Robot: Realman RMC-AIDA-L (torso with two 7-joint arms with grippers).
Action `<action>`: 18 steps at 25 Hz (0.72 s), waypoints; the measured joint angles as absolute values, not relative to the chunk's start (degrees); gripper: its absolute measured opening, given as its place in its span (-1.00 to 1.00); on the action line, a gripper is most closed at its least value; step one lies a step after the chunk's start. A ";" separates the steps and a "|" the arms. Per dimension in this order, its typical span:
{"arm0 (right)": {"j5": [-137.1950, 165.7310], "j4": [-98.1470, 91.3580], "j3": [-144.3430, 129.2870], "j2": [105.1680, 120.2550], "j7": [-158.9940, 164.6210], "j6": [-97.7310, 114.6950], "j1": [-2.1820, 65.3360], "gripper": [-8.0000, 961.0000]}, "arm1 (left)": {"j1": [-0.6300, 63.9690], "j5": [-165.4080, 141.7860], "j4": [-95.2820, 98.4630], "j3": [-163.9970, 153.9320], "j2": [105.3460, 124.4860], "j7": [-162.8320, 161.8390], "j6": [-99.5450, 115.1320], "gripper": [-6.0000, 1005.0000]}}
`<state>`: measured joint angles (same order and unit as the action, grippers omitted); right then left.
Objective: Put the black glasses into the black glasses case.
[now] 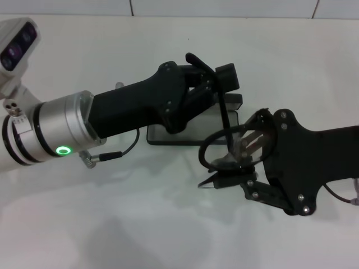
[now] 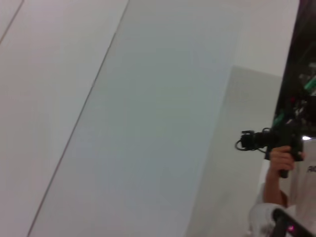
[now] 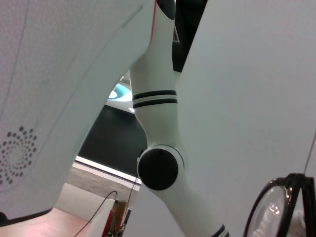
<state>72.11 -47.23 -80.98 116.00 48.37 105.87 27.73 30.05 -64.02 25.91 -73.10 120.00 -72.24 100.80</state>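
My right gripper pinches the black glasses just beside the black glasses case, which lies on the table, while my left gripper, fingers clamped, holds the glasses' temple arm

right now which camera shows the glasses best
The head view: the black glasses show nearly whole, held by both grippers beside the case, which the left gripper partly hides. The right wrist view catches only one lens and rim at its edge. The left wrist view shows none.
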 joint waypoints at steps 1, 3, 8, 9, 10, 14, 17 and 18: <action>72.11 -47.09 -80.96 116.00 48.37 105.46 27.73 -0.77 | 30.08 -64.07 25.90 -73.15 119.98 -72.15 101.40 -0.86; 72.13 -46.84 -80.94 116.01 48.36 104.68 27.73 -0.77 | 30.17 -64.28 25.89 -73.24 119.96 -71.67 102.47 -0.86; 72.18 -46.17 -81.03 116.08 48.34 103.41 27.82 -0.77 | 30.09 -64.38 25.86 -73.59 119.97 -70.79 104.11 -0.86; 72.19 -45.99 -81.04 116.10 48.34 103.26 27.90 -0.77 | 30.07 -64.41 25.85 -73.90 119.97 -70.77 104.18 -0.86; 72.20 -45.86 -81.04 116.10 48.34 103.18 27.95 -0.77 | 30.05 -64.41 25.86 -74.38 119.97 -70.75 104.25 -0.86; 72.22 -45.80 -81.04 116.11 48.33 103.05 27.98 -0.77 | 30.20 -64.32 25.90 -75.56 120.04 -70.37 104.36 -0.86; 72.18 -45.79 -81.29 116.11 48.33 103.04 27.94 -0.77 | 30.11 -64.21 25.85 -75.60 120.12 -69.89 104.38 -0.86; 72.14 -45.79 -81.40 116.11 48.33 103.06 27.89 -0.77 | 30.04 -64.03 25.81 -75.58 120.13 -69.74 104.36 -0.86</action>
<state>72.14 -45.79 -81.40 116.11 48.33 103.06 27.89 30.04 -64.03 25.81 -75.58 120.13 -69.74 104.36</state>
